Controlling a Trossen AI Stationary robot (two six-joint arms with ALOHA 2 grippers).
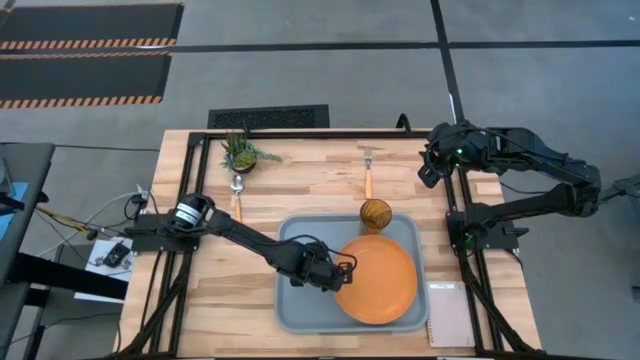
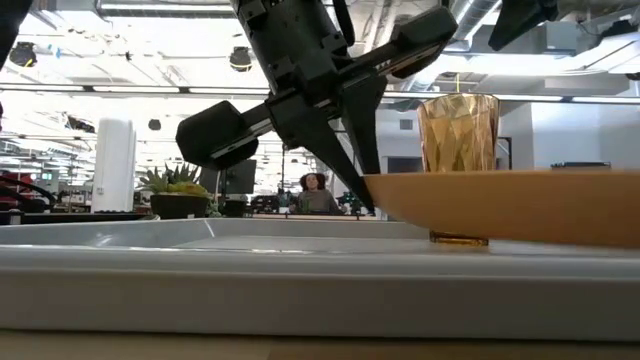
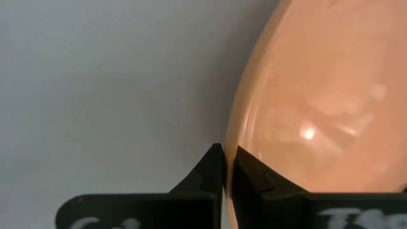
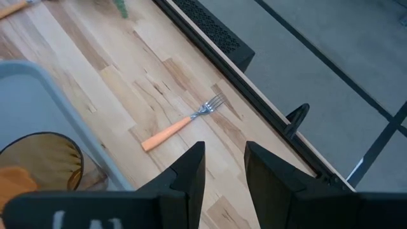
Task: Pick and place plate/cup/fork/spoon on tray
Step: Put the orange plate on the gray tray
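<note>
The orange plate is over the right half of the blue-grey tray. My left gripper is shut on the plate's left rim. The amber cup stands upright at the tray's far edge; it also shows in the low view behind the plate. The fork lies on the table beyond the tray, and shows in the right wrist view. The spoon lies on the table at the far left. My right gripper is open and empty, raised at the table's far right. My left gripper pinches the plate's rim on the plate's left side, one finger outside and under, one finger over the inner face. The fingers slant down from the table's left. In the low view the held rim is raised above the tray floor.
A small potted plant stands at the table's far left, just beyond the spoon. A white spiral notepad lies to the right of the tray at the near edge. The tray's left half is bare.
</note>
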